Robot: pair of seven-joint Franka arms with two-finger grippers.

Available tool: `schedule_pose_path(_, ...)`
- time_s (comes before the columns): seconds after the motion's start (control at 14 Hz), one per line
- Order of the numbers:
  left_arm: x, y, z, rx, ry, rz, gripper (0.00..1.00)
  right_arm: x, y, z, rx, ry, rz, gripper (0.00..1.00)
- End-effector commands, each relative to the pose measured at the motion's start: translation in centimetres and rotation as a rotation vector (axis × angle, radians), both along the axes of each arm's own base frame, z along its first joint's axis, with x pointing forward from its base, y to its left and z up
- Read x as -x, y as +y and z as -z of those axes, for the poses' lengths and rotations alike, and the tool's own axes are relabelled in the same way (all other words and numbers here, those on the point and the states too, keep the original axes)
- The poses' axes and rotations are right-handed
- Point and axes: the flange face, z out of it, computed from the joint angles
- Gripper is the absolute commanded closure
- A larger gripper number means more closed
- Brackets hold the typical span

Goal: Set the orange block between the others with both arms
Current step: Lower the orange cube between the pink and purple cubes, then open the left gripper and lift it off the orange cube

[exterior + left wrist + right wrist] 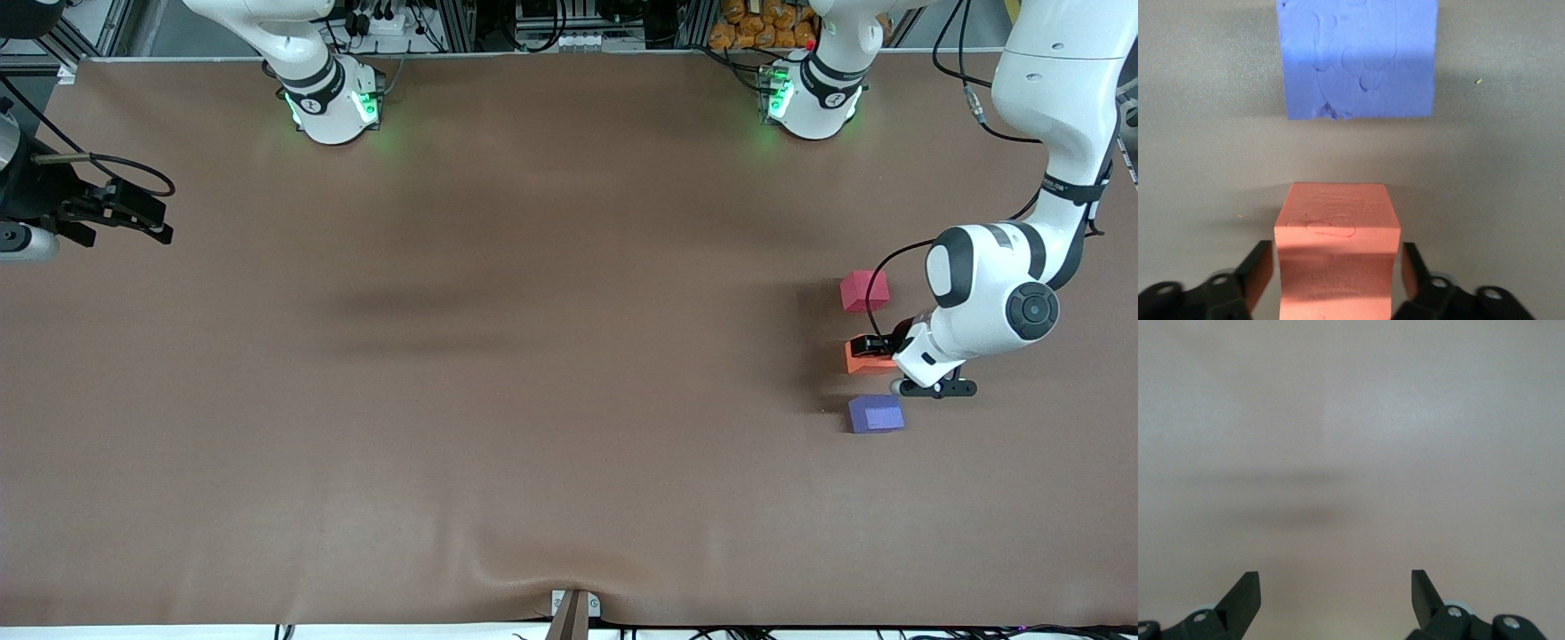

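The orange block (864, 357) (1337, 227) rests on the brown table, in a row with the others. The red-pink cube (864, 291) lies farther from the front camera, and the purple-blue cube (876, 414) (1357, 57) lies nearer. My left gripper (1337, 273) is low around the orange block, open, with a thin gap on each side between its fingers (1259, 273) and the block's dented faces. My right gripper (158, 224) (1336, 587) waits open and holds nothing at the right arm's end of the table.
The two green-lit arm bases (333, 107) (809, 98) stand along the table's back edge. Cables and a pile of orange items (765, 27) lie past that edge. A small bracket (573, 613) sits at the middle of the front edge.
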Motion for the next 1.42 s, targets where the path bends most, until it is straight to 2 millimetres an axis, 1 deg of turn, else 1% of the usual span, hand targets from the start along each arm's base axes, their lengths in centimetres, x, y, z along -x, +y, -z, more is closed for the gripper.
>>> schedule_pose_path(0.0, -0.7, 0.7, -1.1, -0.019, -0.026, -0.005, 0.0, -0.3, -0.1, -0.3, 0.012, -0.006, -0.012, 0.0)
schedule_pose_path(0.07, -0.9, 1.5, -2.1, -0.022, -0.041, -0.017, 0.0, -0.4, -0.1, -0.3, 0.012, -0.01, -0.011, 0.0)
schedule_pose_path(0.14, -1.4, 1.4, -3.2, -0.025, -0.062, -0.023, 0.0, -0.4, -0.1, -0.4, 0.011, -0.016, -0.012, 0.0)
schedule_pose_path(0.28, -2.6, 1.3, -6.2, -0.028, -0.098, -0.029, 0.0, -0.4, 0.0, -0.4, 0.012, -0.016, -0.012, 0.0)
schedule_pose_path(0.43, -3.2, 1.1, -10.1, -0.033, -0.114, -0.031, 0.0, -0.4, 0.1, -0.4, 0.014, -0.016, -0.014, 0.0)
schedule_pose_path(0.57, -3.3, 0.0, -14.8, -0.038, -0.119, -0.069, 0.0, -0.4, 0.0, -0.4, 0.014, -0.016, -0.012, 0.0)
schedule_pose_path(0.71, -3.2, -2.1, -18.9, -0.036, -0.138, -0.07, 0.0, -0.4, 0.0, -0.4, 0.017, -0.016, -0.014, 0.0)
schedule_pose_path(0.85, -2.7, -3.9, -22.6, -0.038, -0.136, -0.079, 0.0, -0.4, -0.1, -0.5, 0.018, -0.017, -0.012, 0.0)
schedule_pose_path(1.0, -1.7, -4.9, -25.8, -0.046, -0.121, -0.085, 0.0, -0.3, -0.4, -0.6, 0.017, -0.019, -0.006, 0.0)
schedule_pose_path(1.21, -0.1, -4.3, -31.3, -0.061, -0.145, -0.09, 0.0, -0.3, -0.4, -0.8, 0.014, -0.02, -0.004, 0.0)
schedule_pose_path(1.28, 0.4, -4.0, -32.8, -0.064, -0.145, -0.083, 0.0, -0.3, -0.4, -0.8, 0.014, -0.02, -0.004, 0.0)
schedule_pose_path(1.35, 0.9, -4.1, -33.8, -0.067, -0.142, -0.081, 0.0, -0.3, -0.4, -0.8, 0.014, -0.02, -0.004, 0.0)
